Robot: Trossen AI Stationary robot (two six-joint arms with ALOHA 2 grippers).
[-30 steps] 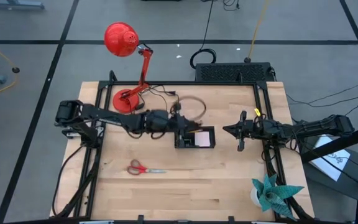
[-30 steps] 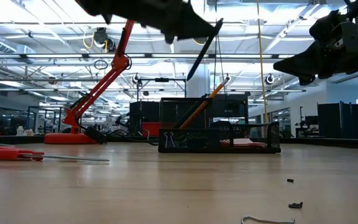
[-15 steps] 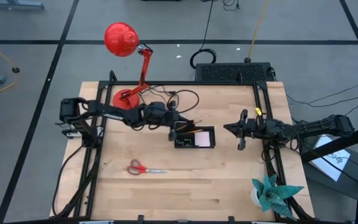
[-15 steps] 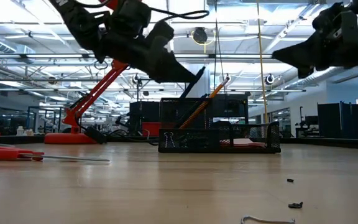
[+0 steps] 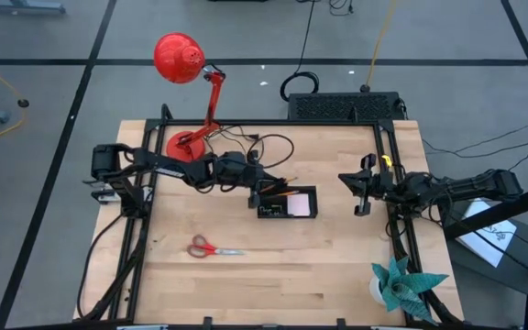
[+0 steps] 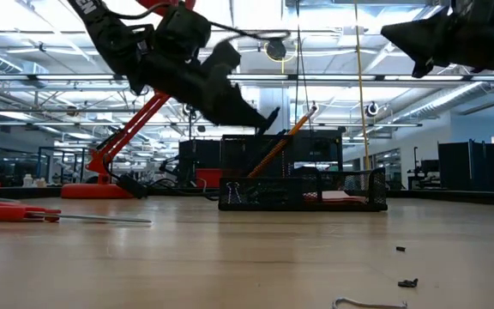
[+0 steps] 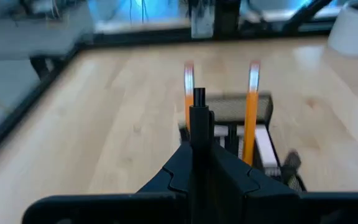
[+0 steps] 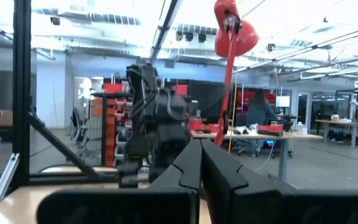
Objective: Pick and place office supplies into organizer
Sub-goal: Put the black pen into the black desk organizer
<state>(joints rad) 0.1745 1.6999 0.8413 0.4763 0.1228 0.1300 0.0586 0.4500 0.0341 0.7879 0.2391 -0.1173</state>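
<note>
At table centre, the small black mesh organizer tray is seen with orange pencils leaning inside. Just at its nine o'clock, the left gripper is clamped on a slim black pen. At three o'clock, the right gripper is held closed, empty.

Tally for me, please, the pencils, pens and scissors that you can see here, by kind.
Orange wooden pencils standing in the black mesh organizer: 2
Black pen held in the left gripper: 1
Red-handled scissors lying on the wooden table: 1
Total: 4
</note>
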